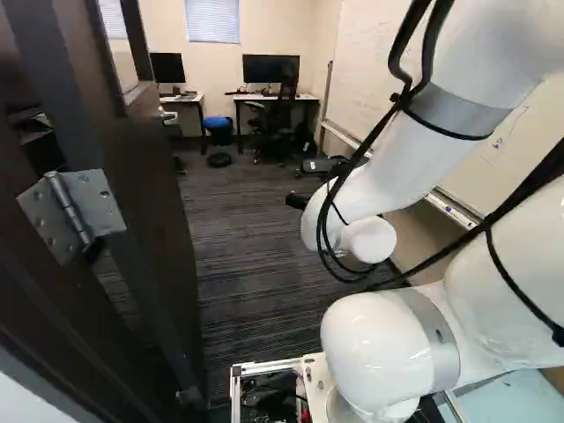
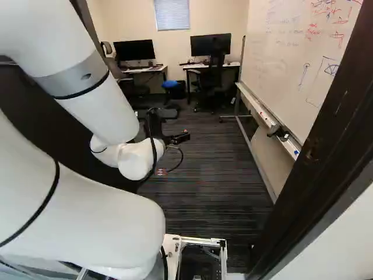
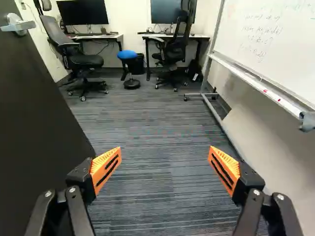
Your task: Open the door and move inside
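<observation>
jaws stand wide apart on the black gripper, an orange pad on each finger; open carpet shows between them in the wrist view. the dark door stands open along the left side of the left base view, its face running away into the room, and in the wrist view it rises beside the gripper, apart from it. its silver handle sits near the far edge, well apart from both fingers. a metal hinge shows on the near side of the door, and a dark door frame slants down the right of the right base view. the white arm reaches forward between door and frame, over the striped carpet, and the base's metal front rail lies low beside that frame. across from the door stands a whiteboard on a metal stand, with scribbles on it and markers on its tray. farther in, two desks carry dark monitors, with black office chairs near them and a blue-topped stool between the desks.
</observation>
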Controlling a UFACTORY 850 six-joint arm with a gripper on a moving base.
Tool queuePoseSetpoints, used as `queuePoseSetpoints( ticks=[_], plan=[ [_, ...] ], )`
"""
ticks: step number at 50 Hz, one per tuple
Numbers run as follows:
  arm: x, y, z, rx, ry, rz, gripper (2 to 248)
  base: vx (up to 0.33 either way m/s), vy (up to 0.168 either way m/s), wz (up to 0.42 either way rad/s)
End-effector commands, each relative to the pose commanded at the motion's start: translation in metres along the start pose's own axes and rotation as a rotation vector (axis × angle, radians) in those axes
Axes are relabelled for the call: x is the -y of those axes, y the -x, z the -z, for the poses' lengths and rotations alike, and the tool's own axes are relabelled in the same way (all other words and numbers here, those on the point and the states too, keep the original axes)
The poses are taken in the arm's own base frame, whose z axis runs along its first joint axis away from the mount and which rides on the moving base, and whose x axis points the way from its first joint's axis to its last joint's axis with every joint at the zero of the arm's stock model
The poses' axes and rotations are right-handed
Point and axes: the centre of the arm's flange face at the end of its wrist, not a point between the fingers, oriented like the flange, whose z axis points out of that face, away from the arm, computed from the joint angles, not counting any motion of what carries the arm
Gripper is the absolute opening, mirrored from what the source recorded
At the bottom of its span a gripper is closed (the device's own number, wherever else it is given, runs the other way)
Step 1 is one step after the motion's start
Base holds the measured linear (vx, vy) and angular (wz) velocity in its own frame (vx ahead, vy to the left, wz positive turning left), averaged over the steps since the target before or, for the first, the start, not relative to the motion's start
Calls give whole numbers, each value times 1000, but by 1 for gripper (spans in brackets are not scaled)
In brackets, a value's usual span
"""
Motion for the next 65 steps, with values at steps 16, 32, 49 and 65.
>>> queuePoseSetpoints(
  ticks=[16, 32, 49, 65],
  plan=[
    [0, 0, 0, 0, 0, 0, 247, 169, -22, -2],
    [0, 0, 0, 0, 0, 0, 247, 115, -1, -16],
    [0, 0, 0, 0, 0, 0, 247, 163, -1, -11],
    [0, 0, 0, 0, 0, 0, 247, 178, 0, -9]
  ],
)
